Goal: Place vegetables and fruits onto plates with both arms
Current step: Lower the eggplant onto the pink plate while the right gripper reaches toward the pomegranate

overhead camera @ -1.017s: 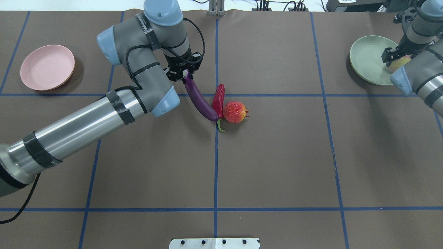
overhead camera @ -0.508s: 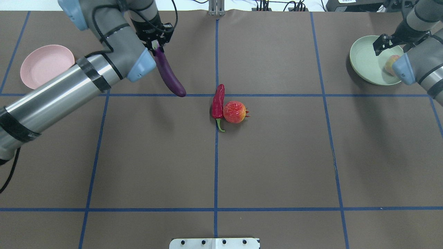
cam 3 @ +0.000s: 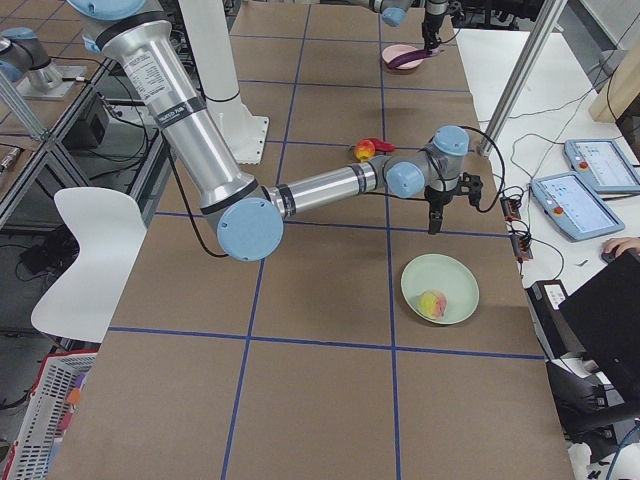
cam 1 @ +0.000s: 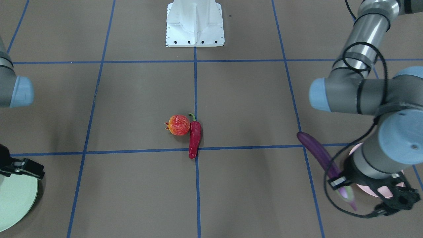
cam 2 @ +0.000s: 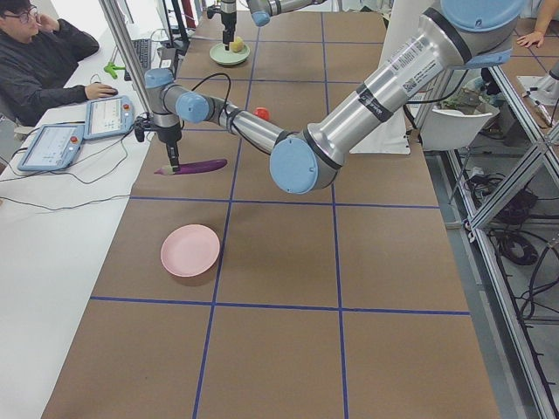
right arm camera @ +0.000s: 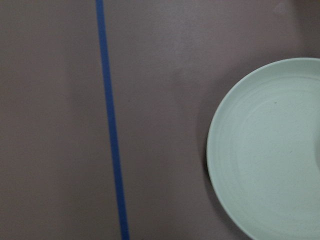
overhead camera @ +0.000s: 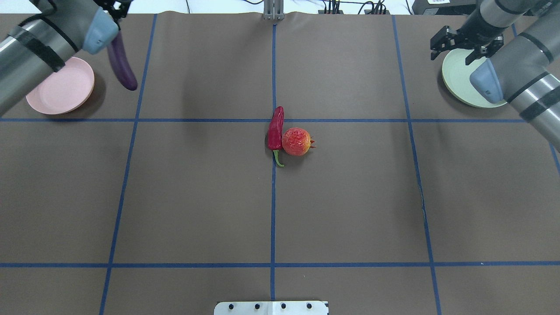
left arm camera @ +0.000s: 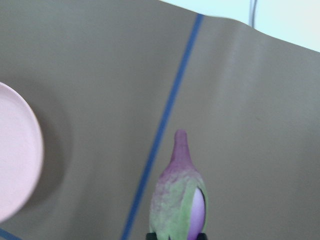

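**Lighting:** bright, even and diffuse, coming from overhead.

**Overhead view:**
- The chili (overhead camera: 275, 129) carries only a thin dark shadow along its left side.
- Far left of the chili, the pink plate (overhead camera: 61, 94) casts a soft shadow on the side facing the chili. Far right of it, the green plate (overhead camera: 457, 83) does likewise.
- Broad, faint arm shadows lie on the table (overhead camera: 350, 210) up-left and right of the chili.
- Beyond the table edge behind the chili, the background is washed out white.

**Front-facing view:** up-right of the chili, the left arm (cam 1: 368, 31) shows bright highlights on its silver tube.

**Left wrist view:** soft throughout. The eggplant (left arm camera: 175, 200) cap and the blue line (left arm camera: 159, 135) are blurred.

**Right wrist view:** mildly soft.
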`<move>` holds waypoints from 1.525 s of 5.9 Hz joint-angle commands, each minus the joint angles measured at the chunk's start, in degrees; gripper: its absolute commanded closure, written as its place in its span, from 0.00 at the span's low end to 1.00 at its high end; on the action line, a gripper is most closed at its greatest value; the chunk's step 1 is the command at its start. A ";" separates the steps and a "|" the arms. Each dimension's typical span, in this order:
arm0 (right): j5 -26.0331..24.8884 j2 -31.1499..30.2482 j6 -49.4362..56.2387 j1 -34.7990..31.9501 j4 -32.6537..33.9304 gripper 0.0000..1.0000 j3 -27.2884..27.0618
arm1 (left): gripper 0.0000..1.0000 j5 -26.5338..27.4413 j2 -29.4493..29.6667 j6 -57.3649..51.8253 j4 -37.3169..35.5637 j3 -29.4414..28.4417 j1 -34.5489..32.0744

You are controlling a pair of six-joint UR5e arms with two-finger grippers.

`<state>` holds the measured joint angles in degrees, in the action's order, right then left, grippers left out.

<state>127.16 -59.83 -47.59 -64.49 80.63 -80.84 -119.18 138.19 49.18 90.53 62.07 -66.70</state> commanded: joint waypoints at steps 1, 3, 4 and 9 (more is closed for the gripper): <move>-2.60 3.81 -7.56 5.66 9.76 0.00 -7.03 | 1.00 1.65 -0.64 -6.01 7.33 -9.45 -3.96; -8.76 7.88 -17.06 13.40 12.26 0.00 -7.48 | 1.00 9.10 -0.55 -6.11 13.95 -16.87 -2.75; -9.73 7.98 -19.27 14.99 12.27 0.00 -8.44 | 1.00 12.01 -0.64 -6.02 16.15 -18.55 -0.74; -11.41 7.98 -21.84 17.56 14.82 0.00 -11.79 | 1.00 11.95 -2.92 -19.00 15.82 -18.48 1.31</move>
<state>115.93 -51.86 -69.20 -47.16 95.32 -92.30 -107.17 135.67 32.82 106.40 43.57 -65.29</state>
